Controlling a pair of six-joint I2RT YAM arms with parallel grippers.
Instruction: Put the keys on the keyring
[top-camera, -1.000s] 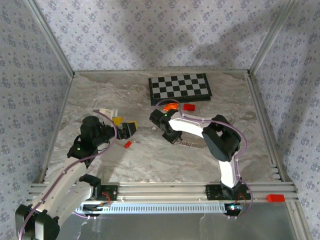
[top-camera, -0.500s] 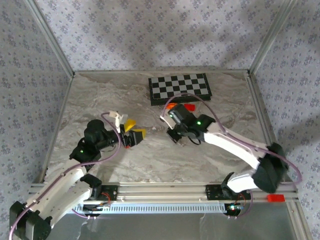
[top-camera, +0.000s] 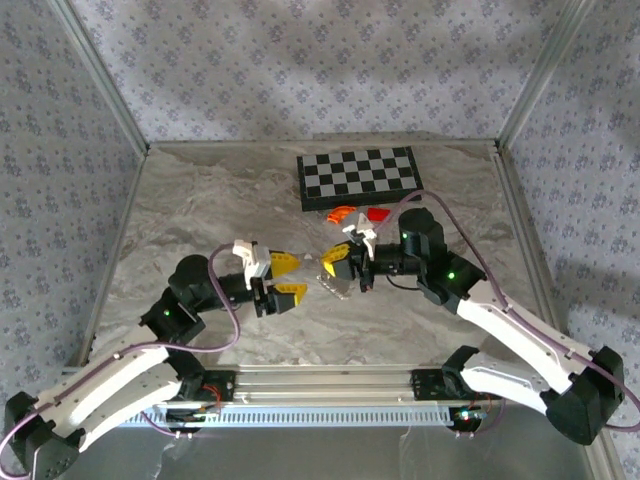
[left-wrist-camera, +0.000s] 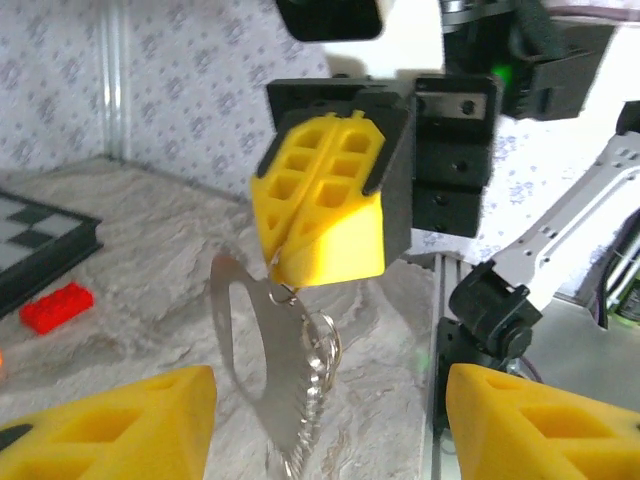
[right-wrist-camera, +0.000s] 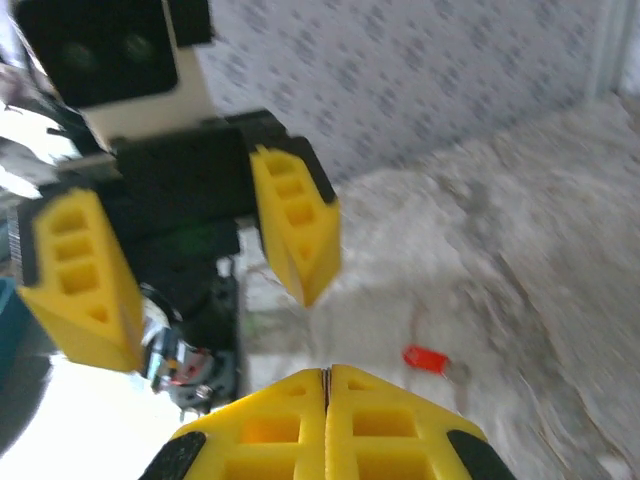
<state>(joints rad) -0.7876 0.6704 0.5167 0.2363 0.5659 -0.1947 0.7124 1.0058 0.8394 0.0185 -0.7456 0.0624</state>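
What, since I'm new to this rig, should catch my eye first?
At the middle of the table, two yellow-fingered grippers face each other: the right gripper is shut on the silvery keyring, which dangles from it, and the left gripper is open opposite. The tiny red key lies loose on the table nearby.

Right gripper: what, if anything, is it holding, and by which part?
The right gripper pinches the keyring by its top end; the rest hangs below.
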